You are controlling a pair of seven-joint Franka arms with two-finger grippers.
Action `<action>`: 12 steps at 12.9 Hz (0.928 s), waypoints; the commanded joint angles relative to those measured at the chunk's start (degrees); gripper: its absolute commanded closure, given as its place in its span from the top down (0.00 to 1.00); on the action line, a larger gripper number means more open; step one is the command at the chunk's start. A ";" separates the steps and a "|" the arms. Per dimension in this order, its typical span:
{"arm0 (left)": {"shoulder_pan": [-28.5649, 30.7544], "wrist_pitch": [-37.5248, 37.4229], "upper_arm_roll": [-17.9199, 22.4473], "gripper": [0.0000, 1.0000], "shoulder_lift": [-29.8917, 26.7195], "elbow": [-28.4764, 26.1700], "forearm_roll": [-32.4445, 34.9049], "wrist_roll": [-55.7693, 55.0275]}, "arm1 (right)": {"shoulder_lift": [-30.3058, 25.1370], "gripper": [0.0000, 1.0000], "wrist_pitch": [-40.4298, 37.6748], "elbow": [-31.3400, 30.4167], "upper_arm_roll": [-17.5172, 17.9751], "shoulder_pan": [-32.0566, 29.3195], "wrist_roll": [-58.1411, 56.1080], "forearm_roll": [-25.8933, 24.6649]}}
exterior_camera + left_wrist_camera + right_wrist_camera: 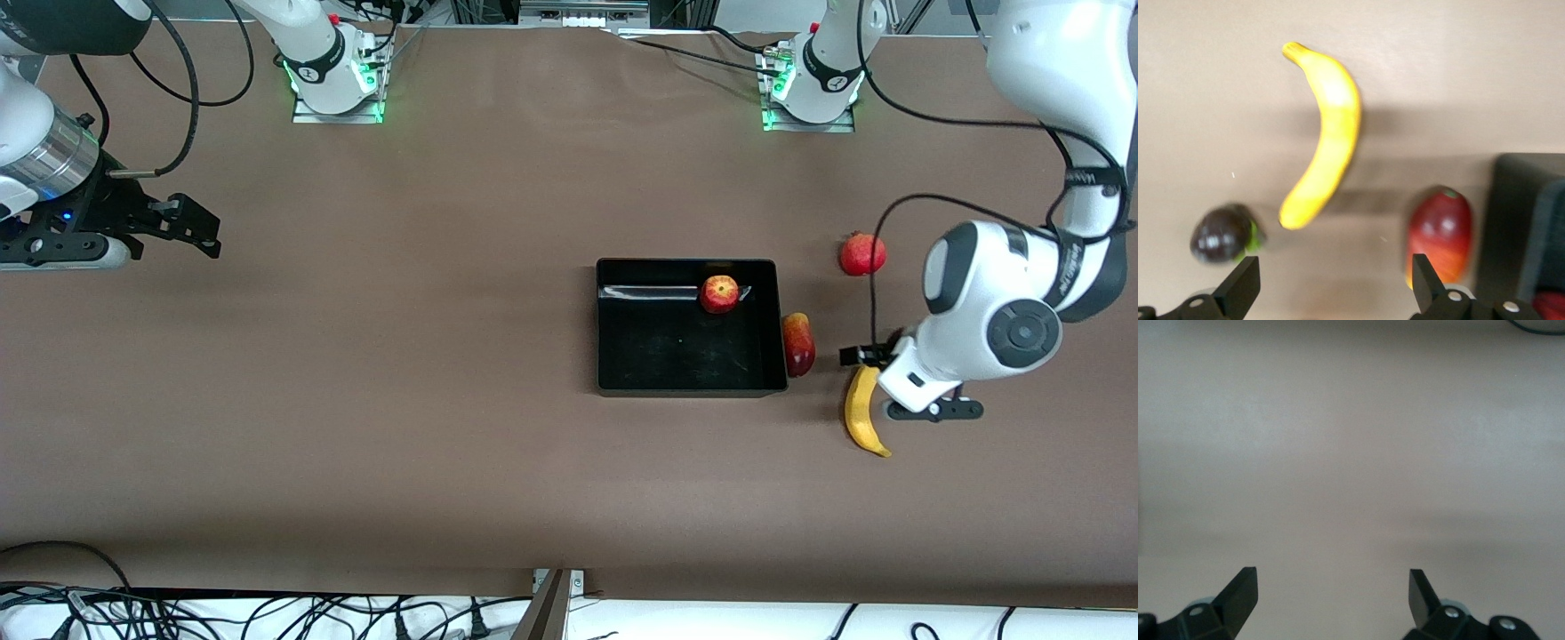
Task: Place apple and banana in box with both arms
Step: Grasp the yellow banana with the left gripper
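Left gripper (1331, 283) hangs well above the table at the left arm's end, its two black fingers (1241, 283) spread wide with nothing between them, near the banana (864, 413). In the front view that gripper is mostly hidden under the left arm's white wrist, so the wrist view tells more — there the banana lies flat on the table, whole and untouched, its curve plain to see and one end pointing away from the fingers. It rests well apart from the box (605, 329), toward the left arm's end and a little nearer the front camera. The apple (719, 293) already sits inside the box, in the corner farthest from the front camera on the left arm's side. Just outside the box wall, touching or nearly touching it, lies an elongated red-yellow fruit (798, 344); a round red fruit (861, 254) with a small crown tip sits farther from the camera, apart from everything else. The left wrist view also shows a small dark purple fruit (1223, 233) with a bit of green on it, close to one fingertip; it cannot be made out in the front view. Right gripper (197, 233) waits over bare table at the right arm's end — its fingers (1238, 593) stand wide open and empty.
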 commanded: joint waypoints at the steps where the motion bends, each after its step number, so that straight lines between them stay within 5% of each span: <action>1: 2.46 3.14 -0.81 1.00 4.02 -1.11 1.23 4.43 | 0.34 1.00 -0.33 1.16 0.71 -0.60 0.19 -0.26; 7: 3.17 14.75 -0.81 1.00 9.12 -2.18 0.97 12.24 | 0.34 1.00 -0.42 1.08 0.71 -0.69 0.19 -0.35; 8: 3.08 14.84 -0.90 0.43 9.65 -2.09 0.61 12.26 | 0.34 1.00 -0.42 1.16 0.71 -0.69 0.19 -0.26; 9: 2.82 15.19 -0.81 0.22 10.17 -2.00 1.31 12.34 | 0.34 1.00 -0.33 1.16 0.71 -0.69 0.19 -0.26; 10: 3.08 16.41 -0.81 0.04 10.44 -1.91 1.49 12.78 | 0.34 1.00 -0.42 1.16 0.71 -0.69 0.19 -0.26; 12: 2.99 16.25 -0.81 0.00 10.36 -0.61 1.40 14.02 | 0.34 1.00 -0.42 1.08 0.71 -0.69 0.19 -0.26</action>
